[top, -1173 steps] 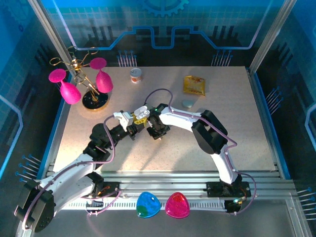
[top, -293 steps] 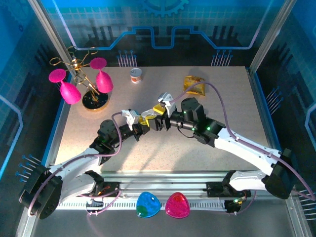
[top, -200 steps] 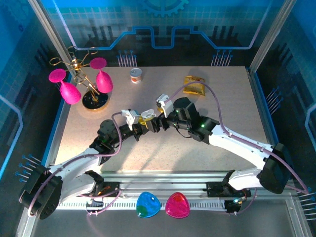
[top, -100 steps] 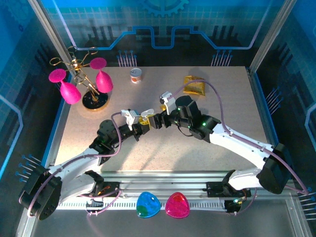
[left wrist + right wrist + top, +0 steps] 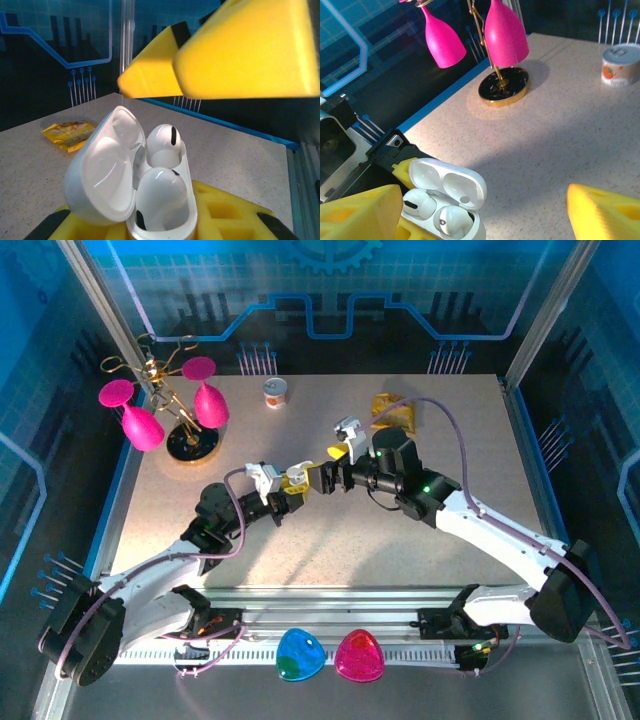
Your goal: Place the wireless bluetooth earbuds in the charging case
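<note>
The left gripper (image 5: 290, 490) is clenched on the open white pebble-shaped charging case (image 5: 100, 185), with two small white plastic earbuds (image 5: 161, 145) seated inside. At its 3 o'clock the right gripper (image 5: 485, 200) hovers, yellow fingers spread, empty. A crinkled yellow packet (image 5: 393, 412) lies beyond, at 2 o'clock.

The table (image 5: 480, 440) holds a gold rack (image 5: 192, 443) with two pink glasses (image 5: 143, 427) at far left, a small can (image 5: 275, 392) near the far edge and a yellow packet (image 5: 395, 412) to its right; a blue piece (image 5: 300, 654) and a pink piece (image 5: 359, 656) sit side by side at the near rail.
</note>
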